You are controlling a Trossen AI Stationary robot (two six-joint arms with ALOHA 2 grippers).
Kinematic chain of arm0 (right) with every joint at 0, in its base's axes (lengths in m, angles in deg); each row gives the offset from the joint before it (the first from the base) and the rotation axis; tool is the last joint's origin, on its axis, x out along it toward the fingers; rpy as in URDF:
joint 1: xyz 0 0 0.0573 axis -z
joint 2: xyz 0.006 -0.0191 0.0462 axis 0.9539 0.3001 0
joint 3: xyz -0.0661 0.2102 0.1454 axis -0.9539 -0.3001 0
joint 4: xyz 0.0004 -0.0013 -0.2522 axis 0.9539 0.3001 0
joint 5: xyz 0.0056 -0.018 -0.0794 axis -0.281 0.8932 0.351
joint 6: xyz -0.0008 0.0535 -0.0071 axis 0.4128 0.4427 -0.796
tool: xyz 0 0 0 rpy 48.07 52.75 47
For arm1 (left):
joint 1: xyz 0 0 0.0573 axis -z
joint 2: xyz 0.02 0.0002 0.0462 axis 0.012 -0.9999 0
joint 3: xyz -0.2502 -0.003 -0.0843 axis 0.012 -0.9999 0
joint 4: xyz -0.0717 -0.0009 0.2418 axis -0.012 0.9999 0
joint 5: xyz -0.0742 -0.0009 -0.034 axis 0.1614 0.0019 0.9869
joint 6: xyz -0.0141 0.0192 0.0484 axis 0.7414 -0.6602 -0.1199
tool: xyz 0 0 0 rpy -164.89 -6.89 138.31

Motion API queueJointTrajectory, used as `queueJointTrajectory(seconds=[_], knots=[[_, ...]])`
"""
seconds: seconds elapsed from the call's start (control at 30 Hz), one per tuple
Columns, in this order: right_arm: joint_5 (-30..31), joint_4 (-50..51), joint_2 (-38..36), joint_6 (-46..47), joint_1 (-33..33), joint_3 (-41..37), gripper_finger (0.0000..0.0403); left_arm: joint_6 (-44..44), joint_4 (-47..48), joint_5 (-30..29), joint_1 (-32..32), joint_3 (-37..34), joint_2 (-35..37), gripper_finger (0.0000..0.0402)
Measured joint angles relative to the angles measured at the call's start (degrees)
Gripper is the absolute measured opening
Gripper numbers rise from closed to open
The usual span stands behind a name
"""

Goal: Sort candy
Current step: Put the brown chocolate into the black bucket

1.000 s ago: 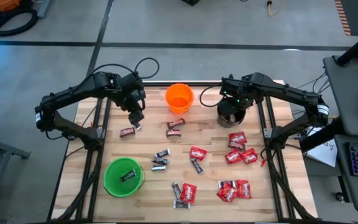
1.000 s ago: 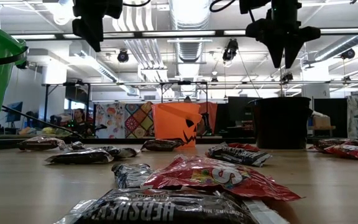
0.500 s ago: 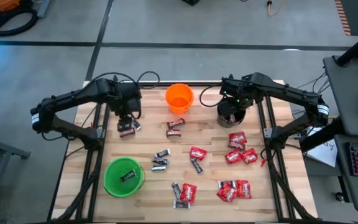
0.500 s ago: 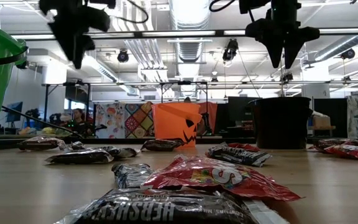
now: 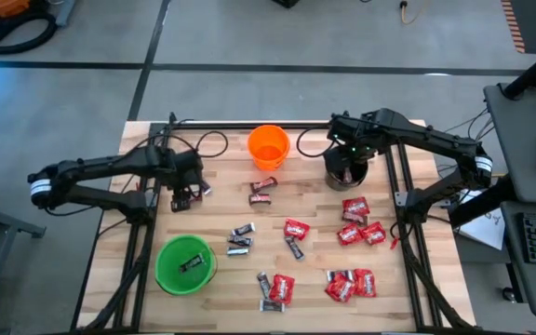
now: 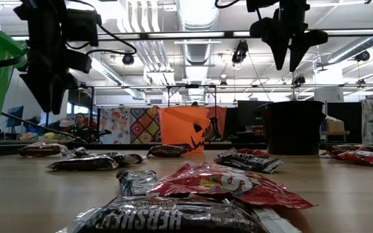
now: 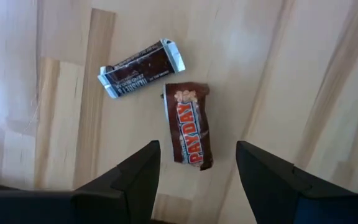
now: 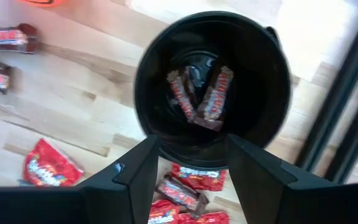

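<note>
My left gripper (image 7: 197,152) is open and points down over two bars on the table's left part: a reddish-brown bar (image 7: 191,134) lies below the gap between its fingers, and a dark brown bar (image 7: 143,68) lies just beyond. In the high view, the left gripper (image 5: 186,189) hovers over this pair. My right gripper (image 8: 191,146) is open above the black cup (image 8: 213,81), which holds a few bars (image 8: 204,99). Red packets (image 5: 356,219) and dark bars (image 5: 241,240) lie flat across the table.
An orange cup (image 5: 269,146) stands near the table's far edge, left of the black cup (image 5: 346,170). A green cup (image 5: 185,264) with one bar inside stands near the left front. More red packets (image 5: 350,284) lie near the right front. Black frame rails cross the table.
My left gripper has moved down and toward the table's left and near edge, ending above the two bars there. Its fingers have stayed open. The candy has not moved.
</note>
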Motion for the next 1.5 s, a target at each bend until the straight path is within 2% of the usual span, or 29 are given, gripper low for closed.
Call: queueJointTrajectory(seconds=[0.43,1.0,1.5], knots=[[-0.37,-0.28,0.00,0.08,0.00,0.00,0.0180,1.28,-1.36,-0.14,0.07,1.12,-5.34,0.0194],[-0.61,-0.46,0.02,0.13,0.00,0.00,0.0180,4.80,-4.48,-1.43,0.11,1.05,-21.14,0.0194],[-0.63,-0.46,0.04,-0.37,0.00,0.00,0.0180,5.06,-8.06,-1.63,0.04,0.96,-29.92,0.0188]])
